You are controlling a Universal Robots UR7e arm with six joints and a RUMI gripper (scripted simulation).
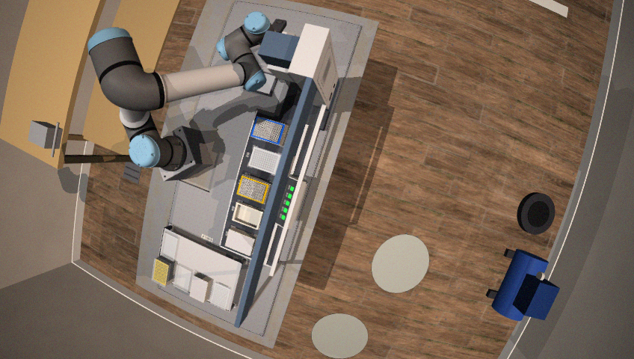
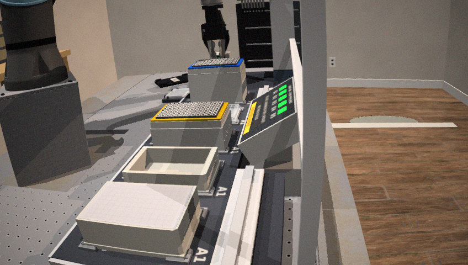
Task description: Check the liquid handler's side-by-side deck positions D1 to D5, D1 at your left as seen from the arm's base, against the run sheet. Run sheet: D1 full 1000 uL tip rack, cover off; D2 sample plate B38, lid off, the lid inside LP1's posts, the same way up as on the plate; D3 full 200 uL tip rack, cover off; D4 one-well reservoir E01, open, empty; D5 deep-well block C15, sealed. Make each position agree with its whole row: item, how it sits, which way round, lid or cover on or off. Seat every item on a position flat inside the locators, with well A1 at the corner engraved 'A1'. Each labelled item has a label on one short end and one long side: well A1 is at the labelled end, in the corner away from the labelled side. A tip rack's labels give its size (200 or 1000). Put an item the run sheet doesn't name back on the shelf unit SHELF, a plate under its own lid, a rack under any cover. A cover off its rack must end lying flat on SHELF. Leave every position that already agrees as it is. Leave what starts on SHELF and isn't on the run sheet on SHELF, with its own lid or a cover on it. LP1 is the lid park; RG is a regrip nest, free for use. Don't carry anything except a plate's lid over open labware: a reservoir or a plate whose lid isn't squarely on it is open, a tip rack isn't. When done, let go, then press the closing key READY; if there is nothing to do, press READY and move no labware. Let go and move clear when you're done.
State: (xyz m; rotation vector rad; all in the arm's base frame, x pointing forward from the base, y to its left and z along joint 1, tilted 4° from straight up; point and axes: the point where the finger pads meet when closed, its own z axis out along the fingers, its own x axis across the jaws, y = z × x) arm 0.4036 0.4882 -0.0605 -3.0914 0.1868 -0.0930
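My gripper [image 2: 218,49] is shut and empty. It points straight down at the far end of the deck, just behind the blue-rimmed tip rack [image 2: 216,75] on D1 [image 1: 267,132]. A small green key [image 2: 218,54] shows right under the fingertips; I cannot tell whether they touch. In the overhead view the wrist hides the fingers. The sample plate [image 1: 264,160] sits on D2 with no lid. The yellow-rimmed tip rack [image 1: 253,186] is on D3 [image 2: 190,123]. The open, empty reservoir [image 2: 172,165] is on D4. The sealed deep-well block [image 2: 139,213] is on D5.
A flat clear lid [image 2: 175,94] lies on the table left of D1, with a black nest [image 2: 170,80] behind it. The panel with green lights [image 2: 277,101] stands right of the deck. The shelf unit [image 1: 199,266] at the near end holds several items, among them a yellow rack [image 1: 161,271].
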